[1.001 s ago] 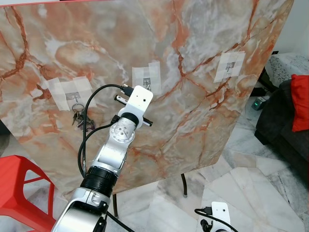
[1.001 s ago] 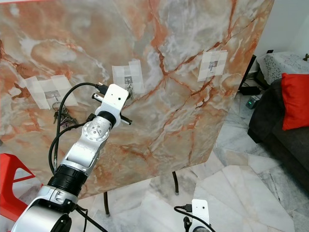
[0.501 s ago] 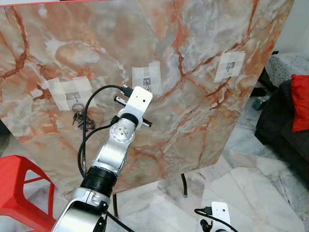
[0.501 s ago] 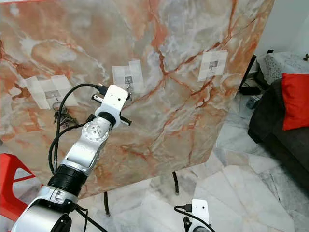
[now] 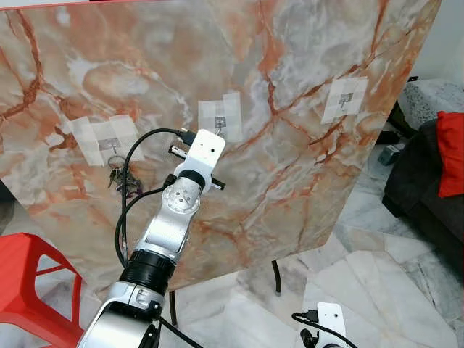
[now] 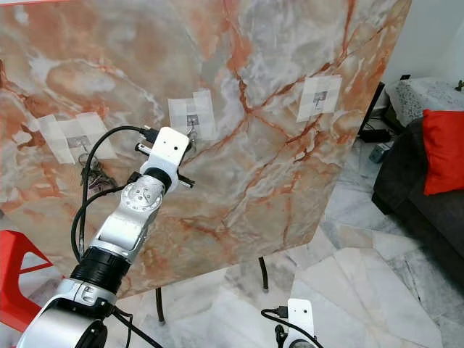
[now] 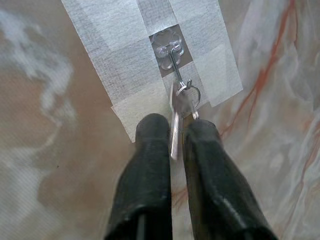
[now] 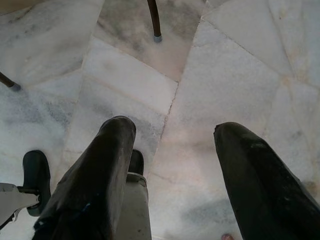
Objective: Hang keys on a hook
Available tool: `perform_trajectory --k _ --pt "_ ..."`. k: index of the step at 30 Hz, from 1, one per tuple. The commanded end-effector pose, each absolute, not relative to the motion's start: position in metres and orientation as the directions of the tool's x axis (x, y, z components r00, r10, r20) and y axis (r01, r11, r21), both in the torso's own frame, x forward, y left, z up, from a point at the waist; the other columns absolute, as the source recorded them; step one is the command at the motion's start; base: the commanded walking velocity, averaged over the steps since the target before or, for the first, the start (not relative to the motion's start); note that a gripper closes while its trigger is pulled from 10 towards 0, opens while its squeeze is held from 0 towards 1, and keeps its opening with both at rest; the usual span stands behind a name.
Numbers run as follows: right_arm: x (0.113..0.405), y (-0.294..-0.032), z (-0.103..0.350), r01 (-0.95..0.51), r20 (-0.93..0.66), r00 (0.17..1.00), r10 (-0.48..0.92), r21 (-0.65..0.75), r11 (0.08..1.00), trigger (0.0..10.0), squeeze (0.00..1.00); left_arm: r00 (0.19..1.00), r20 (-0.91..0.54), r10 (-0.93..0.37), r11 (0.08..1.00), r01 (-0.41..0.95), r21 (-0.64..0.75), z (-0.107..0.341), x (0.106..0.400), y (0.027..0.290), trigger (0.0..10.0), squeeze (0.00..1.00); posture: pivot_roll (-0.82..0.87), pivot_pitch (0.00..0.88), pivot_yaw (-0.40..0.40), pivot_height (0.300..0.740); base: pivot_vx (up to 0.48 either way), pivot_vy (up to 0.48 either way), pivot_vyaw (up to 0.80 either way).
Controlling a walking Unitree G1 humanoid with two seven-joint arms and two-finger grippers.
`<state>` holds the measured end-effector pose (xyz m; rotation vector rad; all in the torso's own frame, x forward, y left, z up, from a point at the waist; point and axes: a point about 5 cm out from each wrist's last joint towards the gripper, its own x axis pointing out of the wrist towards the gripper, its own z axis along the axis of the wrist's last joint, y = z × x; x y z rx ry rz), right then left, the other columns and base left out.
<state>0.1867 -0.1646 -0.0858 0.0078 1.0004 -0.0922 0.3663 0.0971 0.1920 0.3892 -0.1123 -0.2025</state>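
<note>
A silver key point(image 7: 175, 118) on a small ring point(image 7: 189, 93) hangs between the black fingers of my left gripper point(image 7: 175, 134), which is slightly open around it. The ring sits at the lower end of the middle hook point(image 7: 168, 44), a clear hook taped to the upright marble board point(image 5: 290, 167). In the eye views my left arm point(image 5: 177, 210) reaches up to that middle tape patch point(image 5: 220, 119). Another bunch of keys point(image 5: 120, 178) hangs from the left hook. The right hook point(image 5: 345, 98) is bare. My right gripper point(image 8: 172, 142) hangs open over the floor.
The board stands on thin metal legs point(image 5: 277, 278) over a pale marble floor point(image 5: 377, 290). A red stool point(image 5: 29, 286) is at the lower left. A dark sofa point(image 5: 420, 196) with a red cushion point(image 5: 451, 152) stands to the right.
My left wrist has shifted slightly to the left along the board, still at the middle hook. Nothing else has moved.
</note>
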Motion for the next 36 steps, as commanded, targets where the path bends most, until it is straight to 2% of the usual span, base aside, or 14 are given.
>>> perform_trajectory --k 1,14,19,20,21,22,23,25,28,30,31,33,36 --pt "0.188 -0.165 -0.085 0.084 -0.835 0.545 -0.078 -0.038 0.996 10.0 0.0 0.971 0.09 -0.222 0.911 0.174 0.374 0.2 0.367 0.093 10.0 1.0 0.04 0.0 -0.064 0.737 0.0 0.0 0.0" --pt "0.188 -0.165 -0.085 0.091 -0.832 0.548 -0.079 -0.035 0.995 10.0 0.0 0.968 0.144 -0.205 0.926 0.145 0.348 0.199 0.357 0.106 10.0 1.0 0.03 0.0 -0.063 0.737 0.0 0.0 0.0" --pt "0.188 -0.165 -0.085 0.095 -0.832 0.548 -0.083 -0.037 0.995 10.0 0.0 0.942 0.248 -0.225 0.959 0.17 0.225 0.188 0.333 0.123 10.0 0.97 0.04 0.0 -0.067 0.737 0.0 0.0 0.0" --pt "0.188 -0.165 -0.085 0.095 -0.832 0.548 -0.083 -0.037 0.995 10.0 0.0 0.941 0.246 -0.233 0.957 0.178 0.227 0.181 0.328 0.127 10.0 0.88 0.04 0.0 -0.067 0.737 0.0 0.0 0.0" --pt "0.188 -0.165 -0.085 0.094 -0.832 0.549 -0.082 -0.037 0.995 10.0 0.0 0.942 0.232 -0.243 0.953 0.188 0.236 0.172 0.324 0.132 10.0 0.55 0.04 0.0 -0.067 0.737 0.0 0.0 0.0" --pt "0.188 -0.165 -0.085 0.093 -0.832 0.549 -0.082 -0.037 0.995 10.0 0.0 0.945 0.212 -0.249 0.95 0.196 0.241 0.164 0.321 0.136 10.0 0.09 0.04 0.0 -0.067 0.737 0.0 0.0 0.0" --pt "0.188 -0.165 -0.085 0.092 -0.832 0.549 -0.081 -0.037 0.995 10.0 0.0 0.95 0.186 -0.251 0.948 0.202 0.246 0.152 0.316 0.143 10.0 0.0 0.04 0.0 -0.069 0.737 0.0 0.0 0.0" --pt "0.188 -0.166 -0.085 0.093 -0.831 0.551 -0.082 -0.037 0.995 10.0 0.0 0.969 0.096 -0.228 0.951 0.2 0.237 0.121 0.3 0.163 10.0 0.0 0.04 0.0 -0.07 0.737 0.0 0.0 0.0" --pt "0.188 -0.166 -0.085 0.094 -0.83 0.551 -0.084 -0.038 0.995 10.0 0.0 0.973 0.036 -0.226 0.947 0.211 0.241 0.102 0.291 0.174 10.0 0.0 0.04 0.0 -0.072 0.737 0.0 0.0 0.0" --pt "0.189 -0.166 -0.085 0.092 -0.831 0.551 -0.083 -0.039 0.995 10.0 0.0 0.954 -0.174 -0.243 0.895 0.29 0.339 0.05 0.27 0.192 10.0 0.0 0.05 0.0 -0.078 0.737 0.0 0.0 0.0" --pt "0.189 -0.166 -0.085 0.092 -0.831 0.551 -0.083 -0.039 0.995 10.0 0.0 0.954 -0.174 -0.243 0.895 0.29 0.339 0.05 0.27 0.192 10.0 0.0 0.05 0.0 -0.078 0.737 0.0 0.0 0.0" --pt "0.189 -0.167 -0.084 0.089 -0.831 0.55 -0.081 -0.038 0.995 10.0 0.0 0.941 -0.307 -0.146 0.929 0.237 0.286 0.019 0.259 0.21 10.0 0.0 0.05 0.0 -0.08 0.737 0.0 0.0 0.0" --pt "0.189 -0.166 -0.084 0.091 -0.831 0.55 -0.081 -0.036 0.995 10.0 0.0 0.896 -0.436 -0.08 0.94 0.213 0.266 -0.006 0.246 0.221 10.0 0.0 0.04 0.0 -0.08 0.737 0.0 0.0 0.0"
